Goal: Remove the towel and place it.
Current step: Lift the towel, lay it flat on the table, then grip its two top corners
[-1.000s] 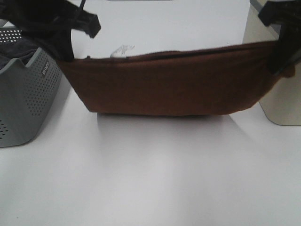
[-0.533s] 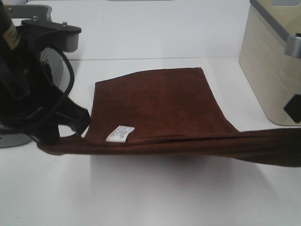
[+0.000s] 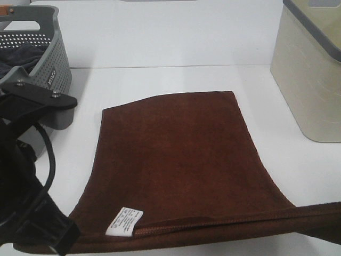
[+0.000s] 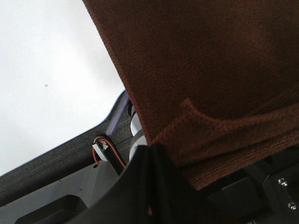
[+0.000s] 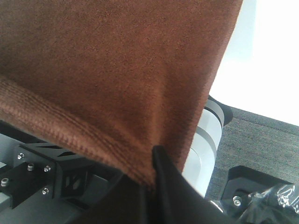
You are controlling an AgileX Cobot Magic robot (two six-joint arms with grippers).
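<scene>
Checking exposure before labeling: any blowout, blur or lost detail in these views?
Exterior high: table nearly blown-out white, towel well exposed, left arm a dark, soft silhouette. Left wrist: weave sharp, table washed out. Right wrist: hem sharp, background clipped white.

- Towel [image 3: 181, 160]: reddish-brown, plush, stitched hem; the 12 o'clock part lies flat.
- 6 o'clock hem lifted, stretched sideways; white tag [image 3: 123, 221] at 7 o'clock.
</scene>
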